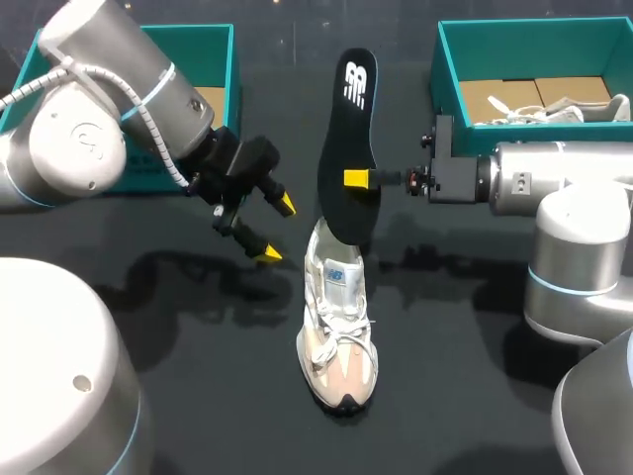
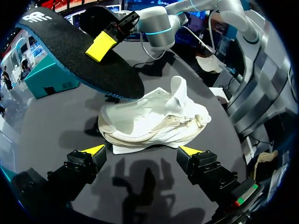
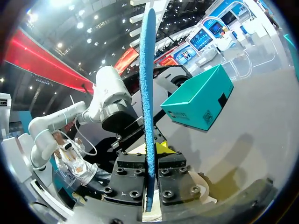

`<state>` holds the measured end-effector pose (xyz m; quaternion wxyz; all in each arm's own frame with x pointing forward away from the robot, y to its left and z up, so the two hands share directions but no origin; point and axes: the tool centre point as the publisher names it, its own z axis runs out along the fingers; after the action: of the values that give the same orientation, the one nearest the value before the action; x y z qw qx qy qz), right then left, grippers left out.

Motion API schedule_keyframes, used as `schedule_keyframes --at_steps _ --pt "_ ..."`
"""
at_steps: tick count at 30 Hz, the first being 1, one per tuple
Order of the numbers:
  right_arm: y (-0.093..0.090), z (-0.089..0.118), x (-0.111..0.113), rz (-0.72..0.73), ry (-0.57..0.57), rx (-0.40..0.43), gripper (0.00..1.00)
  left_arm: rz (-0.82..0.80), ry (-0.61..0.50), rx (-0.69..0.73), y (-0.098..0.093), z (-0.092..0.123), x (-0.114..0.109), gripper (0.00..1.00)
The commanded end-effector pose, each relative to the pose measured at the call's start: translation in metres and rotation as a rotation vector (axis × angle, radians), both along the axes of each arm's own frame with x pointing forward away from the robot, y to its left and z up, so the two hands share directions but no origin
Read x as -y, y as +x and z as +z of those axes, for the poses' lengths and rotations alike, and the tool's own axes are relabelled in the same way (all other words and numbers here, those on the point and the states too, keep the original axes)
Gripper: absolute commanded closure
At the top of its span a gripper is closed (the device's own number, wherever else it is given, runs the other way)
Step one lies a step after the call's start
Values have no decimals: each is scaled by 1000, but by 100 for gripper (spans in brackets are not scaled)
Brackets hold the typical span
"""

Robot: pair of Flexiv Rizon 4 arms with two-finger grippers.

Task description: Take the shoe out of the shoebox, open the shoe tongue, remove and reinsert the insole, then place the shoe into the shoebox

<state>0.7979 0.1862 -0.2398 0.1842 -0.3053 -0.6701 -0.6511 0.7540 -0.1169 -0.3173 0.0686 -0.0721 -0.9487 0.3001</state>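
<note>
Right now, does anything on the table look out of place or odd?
Only the black insole: it is out of the shoe, held in the air by the right fingers, one end near the shoe's heel. That suits the task. The shoe stands on its sole; nothing looks spilled or damaged.

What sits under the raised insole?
The white shoe stands on the table directly beneath the insole's lower end. The insole doesn't cover the shoe's opening, so its inside is visible.
</note>
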Motion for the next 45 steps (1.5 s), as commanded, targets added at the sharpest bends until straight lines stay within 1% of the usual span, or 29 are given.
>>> schedule_keyframes --at_steps 1,7,8,10,18,19,22,25,30,37,45 --pt "3 -8 -9 -5 28 20 100 2 20 15 2 -15 10 0" --pt "10 -12 -19 33 35 32 100 -20 40 42 6 -27 15 0" --pt "11 -14 -20 28 22 24 100 -21 44 40 6 -29 16 0" --pt "10 -15 -19 4 8 32 100 -65 58 14 7 -31 17 0" --pt "10 -15 -19 4 8 32 100 -65 58 14 7 -31 17 0" --pt "10 -15 -19 4 8 32 100 -77 69 4 6 -34 19 0" --pt "10 -21 -23 15 6 46 100 -78 64 -4 6 -39 23 0" --pt "12 -26 -23 24 24 47 100 -72 73 11 5 -42 25 0" --pt "12 -28 -24 37 39 65 100 -56 79 24 4 -45 25 0" --pt "16 -31 -27 58 52 66 100 -32 80 38 3 -48 21 0" --pt "16 -32 -26 65 59 72 100 -19 73 42 2 -46 19 0"
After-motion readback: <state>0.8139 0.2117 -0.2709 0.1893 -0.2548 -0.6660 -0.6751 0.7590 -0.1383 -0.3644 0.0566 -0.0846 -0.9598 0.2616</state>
